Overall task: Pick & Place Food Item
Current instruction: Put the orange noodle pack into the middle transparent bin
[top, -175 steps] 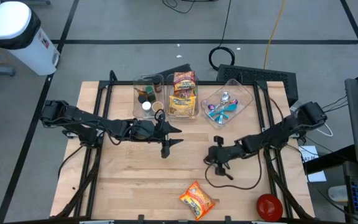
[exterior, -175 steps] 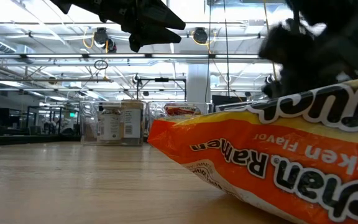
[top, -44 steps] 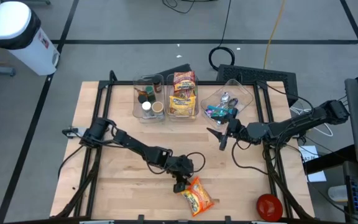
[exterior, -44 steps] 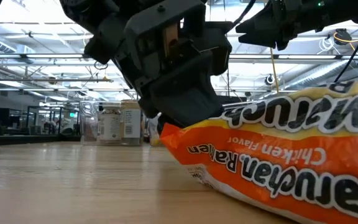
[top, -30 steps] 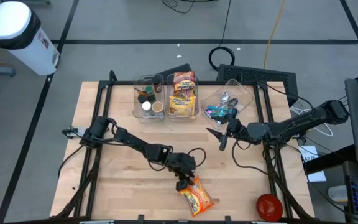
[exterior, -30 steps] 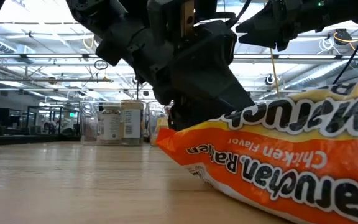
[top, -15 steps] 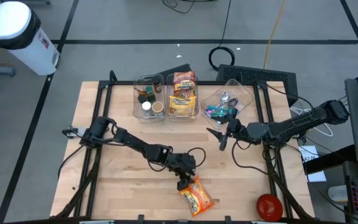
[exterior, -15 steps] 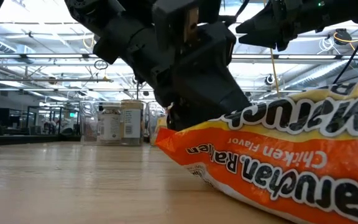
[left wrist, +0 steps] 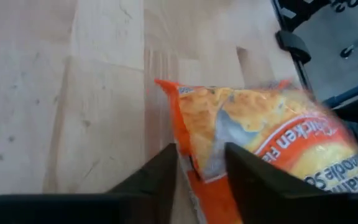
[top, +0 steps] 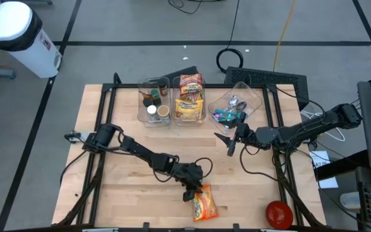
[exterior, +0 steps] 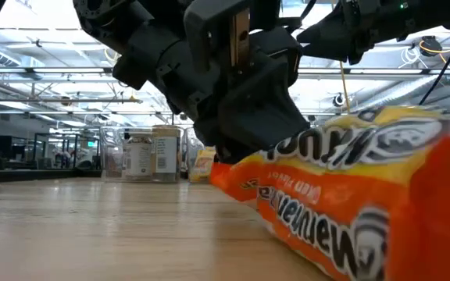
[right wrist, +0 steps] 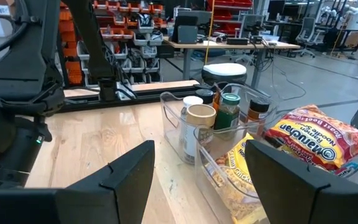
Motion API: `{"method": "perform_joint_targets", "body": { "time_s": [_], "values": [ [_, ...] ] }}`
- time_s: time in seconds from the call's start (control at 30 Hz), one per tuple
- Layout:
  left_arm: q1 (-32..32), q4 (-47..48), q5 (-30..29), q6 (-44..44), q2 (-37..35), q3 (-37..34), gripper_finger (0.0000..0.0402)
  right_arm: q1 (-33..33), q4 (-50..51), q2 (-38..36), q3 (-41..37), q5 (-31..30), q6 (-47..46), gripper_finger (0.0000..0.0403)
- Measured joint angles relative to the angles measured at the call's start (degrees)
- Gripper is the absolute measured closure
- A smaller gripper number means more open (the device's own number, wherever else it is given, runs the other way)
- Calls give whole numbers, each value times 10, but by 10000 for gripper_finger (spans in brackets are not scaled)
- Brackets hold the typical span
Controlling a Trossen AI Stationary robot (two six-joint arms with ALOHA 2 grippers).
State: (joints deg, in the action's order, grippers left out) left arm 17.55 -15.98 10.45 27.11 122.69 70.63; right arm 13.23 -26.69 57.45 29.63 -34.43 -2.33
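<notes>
left jaws [top: 194, 191] pinching ramen packet [top: 203, 205] edge | packet now turned | right jaws [top: 227, 143] wide

The worktop [top: 121, 193] is a pale wooden butcher-block surface bordered by a black frame. Along its far edge three clear plastic bins stand in a row: one with jars and bottles [top: 153, 103], a middle one holding noodle packets [top: 189, 100], and a third, set at an angle, with spoons and colourful utensils [top: 236, 106]. An orange ramen packet [top: 204, 203] lies near the front edge. A red round object [top: 279, 214] sits at the front right corner.
</notes>
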Motion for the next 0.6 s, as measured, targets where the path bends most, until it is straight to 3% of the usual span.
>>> {"method": "perform_joint_targets", "body": {
  "time_s": [0.17,0.37,0.6],
  "values": [
    [-14,7,0,0,0,0,381,0,1,0,0,0,-14,161],
    [-32,53,-11,-42,-46,0,397,0,1,-9,0,0,-10,161],
    [-54,214,-88,-169,-218,0,399,0,13,-74,0,0,-14,161]
  ]
}}
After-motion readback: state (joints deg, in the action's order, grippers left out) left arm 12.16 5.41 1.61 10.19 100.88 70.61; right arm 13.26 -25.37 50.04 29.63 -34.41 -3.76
